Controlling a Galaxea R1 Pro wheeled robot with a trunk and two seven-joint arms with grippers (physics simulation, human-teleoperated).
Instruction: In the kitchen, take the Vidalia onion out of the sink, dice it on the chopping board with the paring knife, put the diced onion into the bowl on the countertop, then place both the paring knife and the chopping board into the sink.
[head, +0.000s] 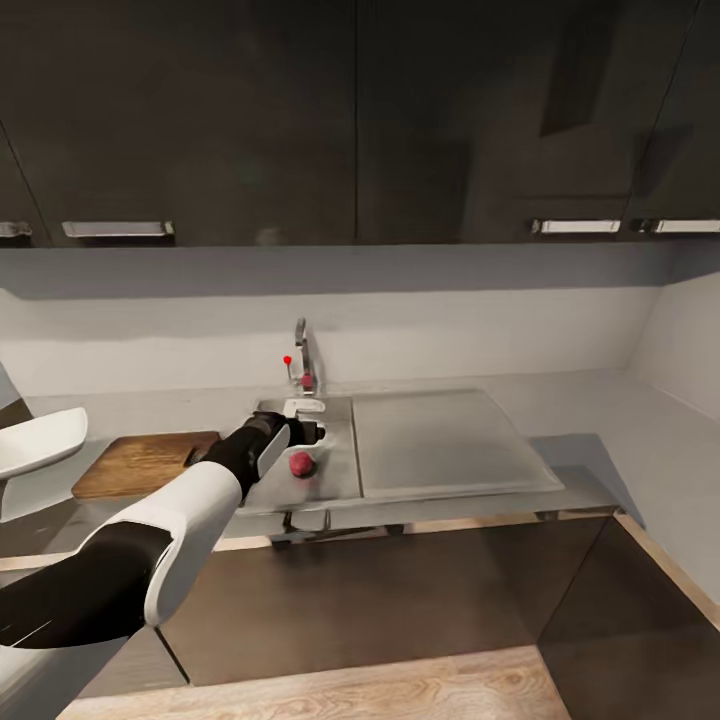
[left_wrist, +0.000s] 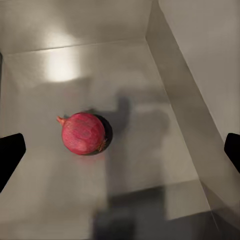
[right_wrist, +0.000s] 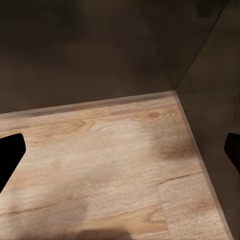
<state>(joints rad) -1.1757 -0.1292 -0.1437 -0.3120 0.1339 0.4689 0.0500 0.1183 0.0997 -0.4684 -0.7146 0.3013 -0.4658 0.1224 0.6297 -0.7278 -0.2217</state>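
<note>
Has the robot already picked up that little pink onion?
No. The Vidalia onion lies on the floor of the sink, with the left gripper open above it, fingers wide apart.

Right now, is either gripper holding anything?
No. The left gripper hangs open above the onion in the sink; the right gripper is open over floor.

Vidalia onion (left_wrist: 83, 133): pinkish red with fine paler streaks, lying in the dull grey steel sink (left_wrist: 165, 75). Tap (head: 301, 358): chrome, with a red knob (head: 288, 359). Chopping board (head: 140, 463), at the left of the head view: warm brown with visible grain. Left arm (head: 150, 540): white shell with black sections. Upper cabinets (head: 300, 120): dark charcoal. Floor (right_wrist: 110, 170): light wood planks with grain.
</note>
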